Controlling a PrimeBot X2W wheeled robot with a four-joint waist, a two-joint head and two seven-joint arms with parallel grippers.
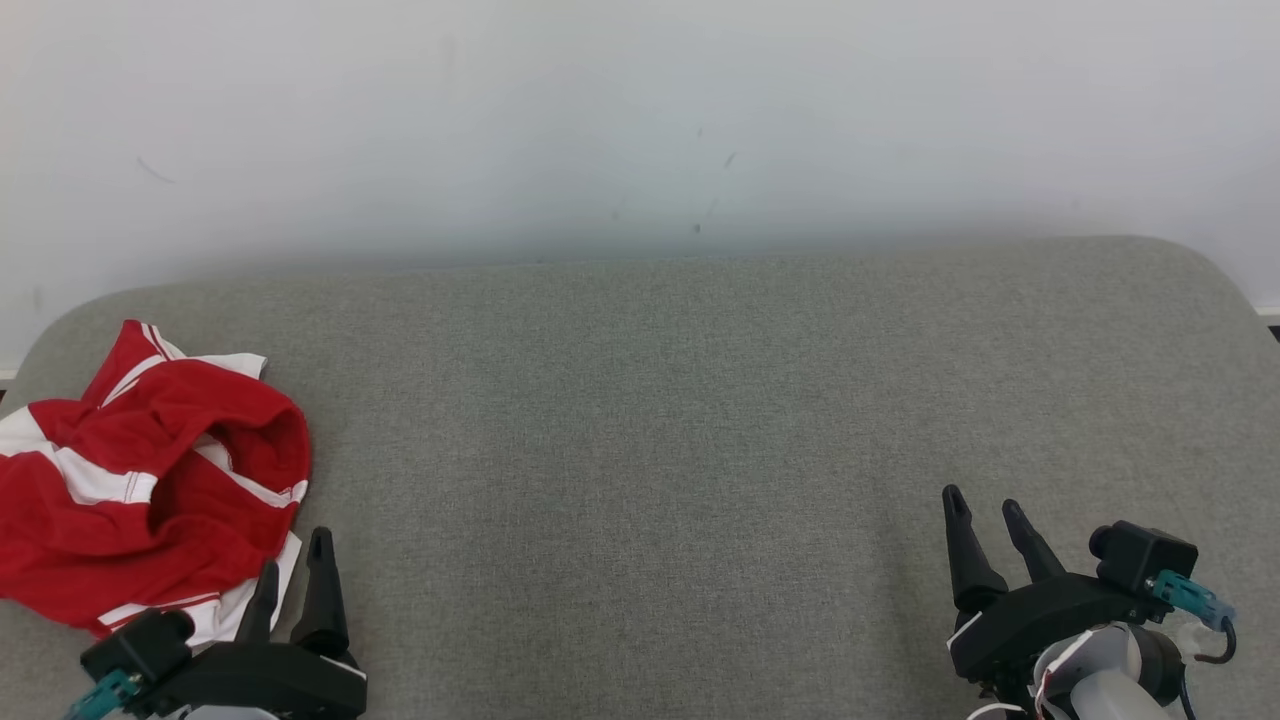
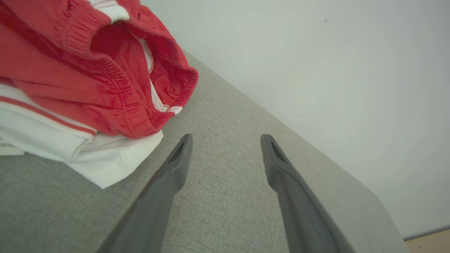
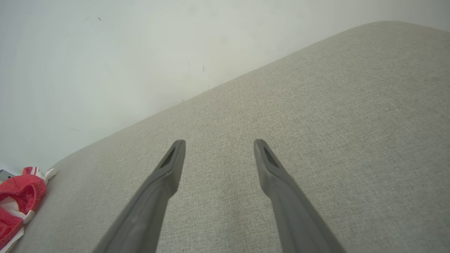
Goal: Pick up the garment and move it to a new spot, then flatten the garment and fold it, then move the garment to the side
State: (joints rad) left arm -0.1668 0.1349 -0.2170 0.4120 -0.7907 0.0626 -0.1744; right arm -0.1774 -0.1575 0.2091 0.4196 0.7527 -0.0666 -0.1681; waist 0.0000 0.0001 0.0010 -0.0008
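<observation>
Grey padded surface [image 1: 640,400]; garment [image 1: 150,480] bunched at nine o'clock.
My left gripper [image 1: 294,553] sits beside it, jaws apart to grab; right gripper [image 1: 983,499], also apart, waits at four o'clock.

Your counter [image 1: 700,400] is covered in grey woven fabric, with rounded far corners and its far edge against a white wall. On it you have a crumpled red-and-white garment [image 1: 150,490], heaped at the left edge toward the far corner.
</observation>
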